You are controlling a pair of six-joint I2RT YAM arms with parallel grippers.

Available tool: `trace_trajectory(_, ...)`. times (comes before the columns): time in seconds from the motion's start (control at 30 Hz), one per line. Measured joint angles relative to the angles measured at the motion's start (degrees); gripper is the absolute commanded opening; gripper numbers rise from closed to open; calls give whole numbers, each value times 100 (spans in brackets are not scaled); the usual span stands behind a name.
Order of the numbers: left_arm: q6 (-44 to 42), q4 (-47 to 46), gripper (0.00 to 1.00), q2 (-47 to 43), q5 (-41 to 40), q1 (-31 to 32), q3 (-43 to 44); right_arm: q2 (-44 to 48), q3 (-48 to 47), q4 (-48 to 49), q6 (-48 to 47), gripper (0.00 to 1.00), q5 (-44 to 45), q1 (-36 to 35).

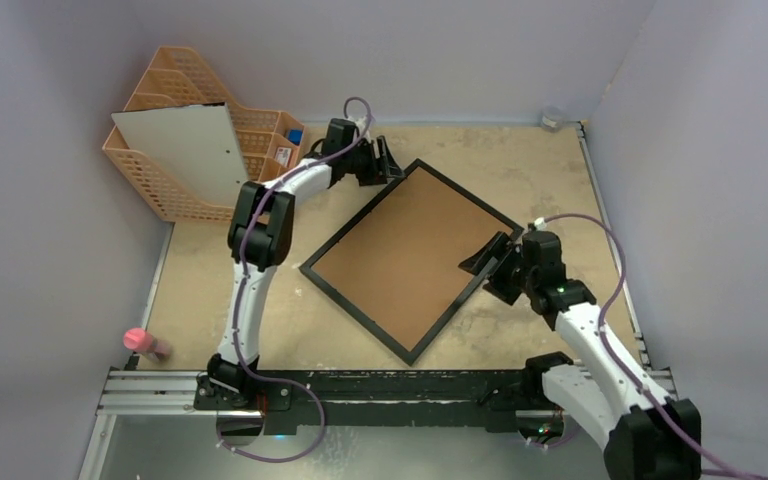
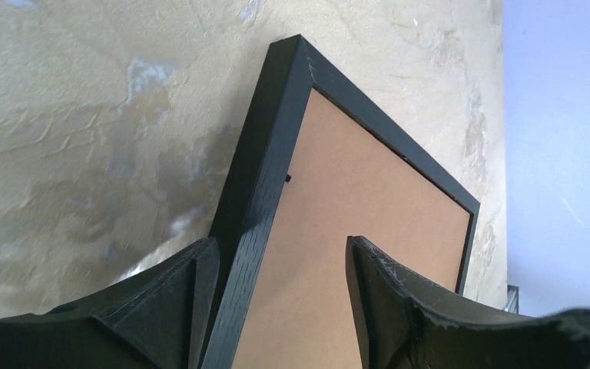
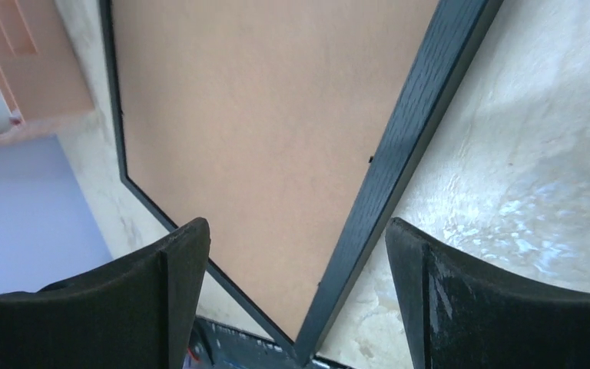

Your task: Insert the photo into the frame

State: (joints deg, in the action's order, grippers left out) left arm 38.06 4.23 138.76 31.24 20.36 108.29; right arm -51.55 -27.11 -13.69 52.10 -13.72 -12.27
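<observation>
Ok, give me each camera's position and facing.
Top external: above and behind the arms, looking down on the table and the frame, both arms in view.
Left wrist: on the left arm, looking past the open left gripper at a frame corner.
Right wrist: on the right arm, looking past the open right gripper along a frame rail.
Shared: all show the frame's brown back.

The large rectangular picture frame (image 1: 412, 258) showed a thin black border around plain brown board. The tabletop (image 1: 530, 170) beneath the frame was mottled tan with pale patches. The plastic basket organiser (image 1: 160, 180) left of the frame was orange.
</observation>
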Motion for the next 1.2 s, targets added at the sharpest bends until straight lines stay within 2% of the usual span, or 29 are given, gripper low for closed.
trace_trajectory(0.07, -149, 321, 64, -157, -83, -39, 2, 297, -297, -365, -4, 79, 361, 2)
trace_trajectory(0.17, -306, 822, 64, -551, -160, -179, -22, 417, -538, -439, -109, 72, 415, 2)
trace_trajectory(0.23, -337, 1141, 64, -1021, -186, -363, -188, 234, -636, -339, -188, 71, 286, -39)
trace_trajectory(0.43, -348, 1641, 62, -3252, -737, -1003, -1731, -1510, -1263, 525, -260, 70, -109, -1034)
trace_trajectory(0.57, -372, 1834, 60, -4481, -1300, -1056, -2924, -2824, -2022, 1095, -328, 67, -391, -1635)
trace_trajectory(0.63, -361, 1908, 56, -4881, -1495, -1029, -3532, -3519, -2544, 1381, -420, 65, -560, -1965)
trace_trajectory(0.77, -299, 2020, 48, -5512, -1709, -1088, -4889, -4824, -3713, 1703, -632, 56, -901, -2634)
trace_trajectory(0.93, -212, 2111, 42, -6328, -1803, -1204, -6120, -5965, -4815, 1838, -929, 28, -1366, -3268)
trace_trajectory(1.07, -96, 1956, 42, -6575, -1779, -1244, -6623, -6448, -5106, 1825, -1117, 21, -1703, -3545)
trace_trajectory(1.2, 79, 1591, 44, -6470, -1478, -1274, -7082, -6695, -5123, 1650, -1353, 20, -1928, -3598)
